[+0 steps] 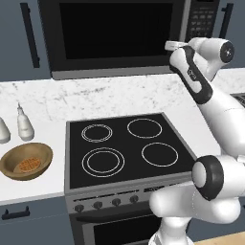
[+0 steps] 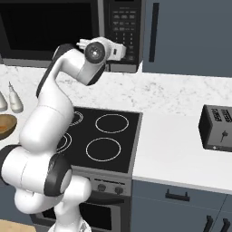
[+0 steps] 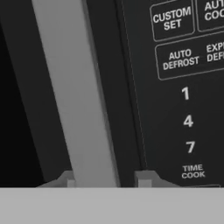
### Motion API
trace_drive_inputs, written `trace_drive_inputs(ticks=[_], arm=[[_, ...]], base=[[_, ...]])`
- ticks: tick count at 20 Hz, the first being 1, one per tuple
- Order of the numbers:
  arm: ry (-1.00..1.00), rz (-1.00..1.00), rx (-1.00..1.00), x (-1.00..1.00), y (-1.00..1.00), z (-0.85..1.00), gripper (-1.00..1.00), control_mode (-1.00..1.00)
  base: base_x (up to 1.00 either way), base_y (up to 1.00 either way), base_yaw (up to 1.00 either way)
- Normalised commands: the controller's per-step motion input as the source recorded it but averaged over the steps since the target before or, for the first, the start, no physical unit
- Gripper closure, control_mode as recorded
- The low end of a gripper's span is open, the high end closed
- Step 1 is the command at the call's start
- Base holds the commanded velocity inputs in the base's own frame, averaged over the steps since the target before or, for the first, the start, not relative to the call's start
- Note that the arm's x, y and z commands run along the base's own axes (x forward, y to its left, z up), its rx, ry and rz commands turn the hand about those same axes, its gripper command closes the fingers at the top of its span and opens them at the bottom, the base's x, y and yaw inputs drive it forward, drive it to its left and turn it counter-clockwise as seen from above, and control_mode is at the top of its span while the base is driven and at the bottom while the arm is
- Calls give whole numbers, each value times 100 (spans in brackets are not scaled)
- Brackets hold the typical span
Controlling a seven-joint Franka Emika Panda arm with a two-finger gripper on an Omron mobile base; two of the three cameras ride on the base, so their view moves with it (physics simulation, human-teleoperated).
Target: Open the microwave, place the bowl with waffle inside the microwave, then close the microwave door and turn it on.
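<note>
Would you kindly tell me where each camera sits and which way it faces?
Left base view: behind the arm's left, looking down over stove, bowl with waffle, microwave; arm at lower right.
Right base view: behind its right, over stove, toaster; arm at lower left.
Hand view: on the hand, close to the microwave door handle and keypad; fingers at the bottom.
Both base views share stove, microwave, bowl.
</note>
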Motion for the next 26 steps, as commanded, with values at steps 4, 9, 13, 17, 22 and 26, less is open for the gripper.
trace_drive_inputs(ticks=[4, 9, 13, 17, 22, 26], arm=[[-8, 17, 4, 54, 75, -1, 100, -100], [-1, 6, -2, 9, 100, 2, 100, -100], [15, 1, -18, 0, 100, 26, 100, -100], [27, 0, -28, -2, 100, 36, 100, -100], [18, 1, -21, -58, 100, 35, 100, -100], [0, 4, -23, -100, 100, 5, 100, -100]], base=[[0, 0, 0], [0, 0, 0], [0, 0, 0], [0, 0, 0], [0, 0, 0], [0, 0, 0]])
